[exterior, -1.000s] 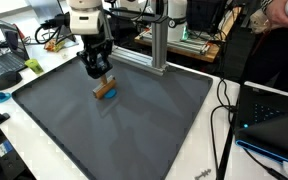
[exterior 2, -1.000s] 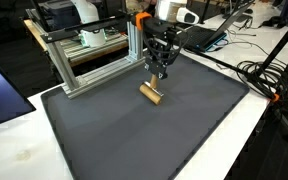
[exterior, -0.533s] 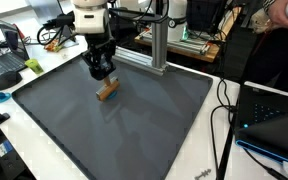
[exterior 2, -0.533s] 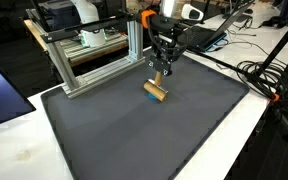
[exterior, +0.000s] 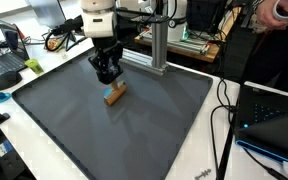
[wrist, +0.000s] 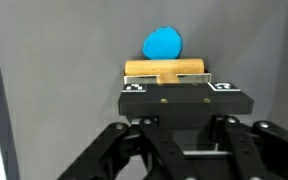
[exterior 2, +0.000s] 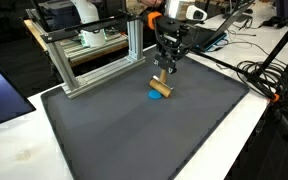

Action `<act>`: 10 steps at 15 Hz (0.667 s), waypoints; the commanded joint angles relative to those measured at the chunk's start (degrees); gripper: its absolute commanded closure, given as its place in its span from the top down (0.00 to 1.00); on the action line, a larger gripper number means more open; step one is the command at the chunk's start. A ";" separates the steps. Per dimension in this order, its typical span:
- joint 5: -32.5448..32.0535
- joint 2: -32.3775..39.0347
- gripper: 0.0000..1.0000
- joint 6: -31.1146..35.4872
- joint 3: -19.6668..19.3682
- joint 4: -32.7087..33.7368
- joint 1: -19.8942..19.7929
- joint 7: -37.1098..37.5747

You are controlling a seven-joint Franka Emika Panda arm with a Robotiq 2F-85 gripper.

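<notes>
My hand (exterior 2: pixel 165 74) is clenched on a small wooden roller (exterior 2: pixel 164 85), gripping it by its handle so that the two ends stay within the width of my fingers. In the wrist view the wooden roller (wrist: pixel 165 69) lies crosswise just past the black fingertip pads (wrist: pixel 134 90), level from left to right.

Beyond it in that view is a small blue disc (wrist: pixel 163 43), flat on the dark mat (wrist: pixel 64 50). In an exterior view the blue disc (exterior 2: pixel 159 97) lies on the mat right under the roller. I cannot tell whether the roller's underside touches it or hangs just clear.

In both exterior views my hand (exterior: pixel 108 78) points straight down, with the roller (exterior: pixel 115 95) at its tip. It is over the far part of the mat (exterior: pixel 134 135), near the aluminium frame (exterior: pixel 159 40) that stands along the mat's far edge. The mat (exterior 2: pixel 134 135) covers most of the white bench (exterior 2: pixel 24 150).

Off the mat, a bundle of cables (exterior 2: pixel 269 80) trails along the right side of the bench in an exterior view, and an open laptop (exterior: pixel 4 62) sits at the far left.
</notes>
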 commanded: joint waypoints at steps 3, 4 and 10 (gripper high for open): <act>0.54 -0.48 0.22 -1.36 -1.32 -0.51 -0.57 0.13; 0.40 -1.40 0.22 -1.82 -1.45 -0.66 -0.53 0.42; -2.64 -1.04 0.22 -2.46 -3.73 -0.07 -0.24 2.54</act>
